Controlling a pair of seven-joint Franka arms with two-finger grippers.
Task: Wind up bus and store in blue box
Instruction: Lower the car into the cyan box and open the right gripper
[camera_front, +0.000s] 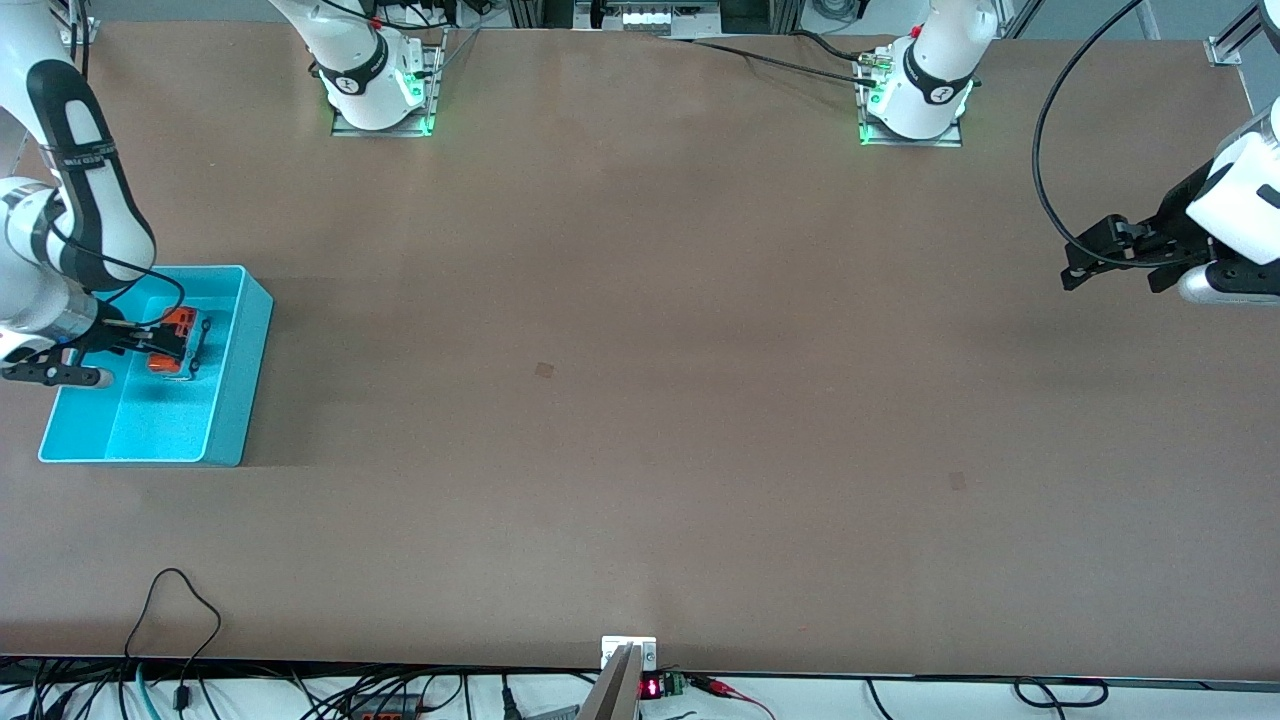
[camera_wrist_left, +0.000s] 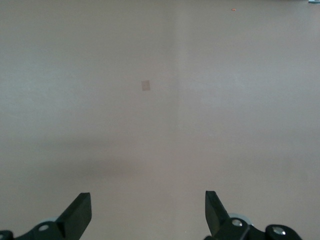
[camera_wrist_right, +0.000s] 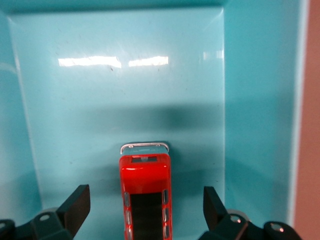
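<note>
Releasing the bus (camera_wrist_right: 145, 192) cleanly is what the step in hand calls for, it is judged: the right gripper (camera_wrist_right: 142, 210) should be lifted straight up out of the blue box (camera_wrist_right: 260, 100) so that neither finger catches the toy on the way.

The right gripper is seen spread wide inside the box, with clear gaps between each black finger (camera_wrist_right: 75, 205) and the red sides of the bus, so nothing is held. The bus is placed midway between the fingers, its silver front pointing away from the claw toward the box wall ahead. It appears to be resting on the box floor, though contact underneath cannot be confirmed from above.

The left gripper (camera_wrist_left: 148, 212) is held wide open over bare table toward the left arm's end, gripping nothing; that arm waits.
</note>
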